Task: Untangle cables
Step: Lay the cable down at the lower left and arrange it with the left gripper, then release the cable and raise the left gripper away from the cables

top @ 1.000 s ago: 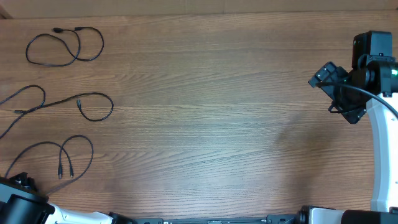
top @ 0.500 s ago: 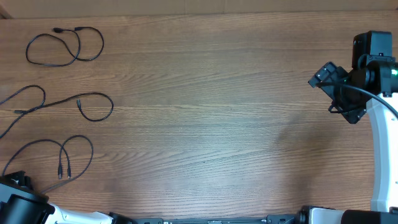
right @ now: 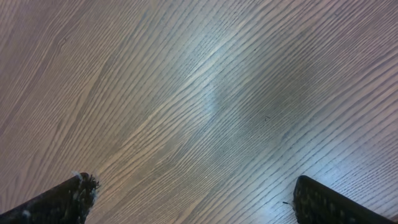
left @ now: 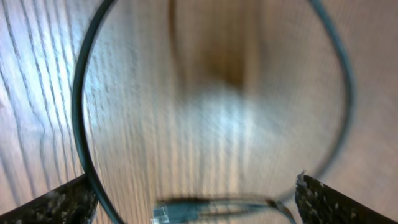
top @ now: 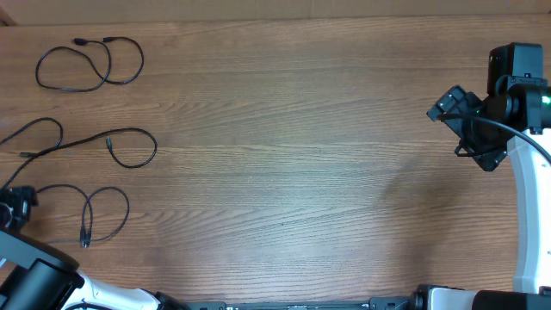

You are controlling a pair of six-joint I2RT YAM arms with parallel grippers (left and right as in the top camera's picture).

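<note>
Black thin cables [top: 141, 60] lie as three separate loops near nine o'clock on the wooden table [top: 284, 155], seemingly untangled already. Over the lowest loop [top: 127, 207] hovers the left gripper [left: 196, 193], fingers [left: 56, 199] spread; the right gripper [right: 193, 196], at three o'clock, gapes empty.

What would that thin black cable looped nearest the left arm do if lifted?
The thin black cable would probably hang floppy, since it lies in loose curves. It looks light, being so thin. Its loop would likely sag or collapse rather than hold its shape.
</note>
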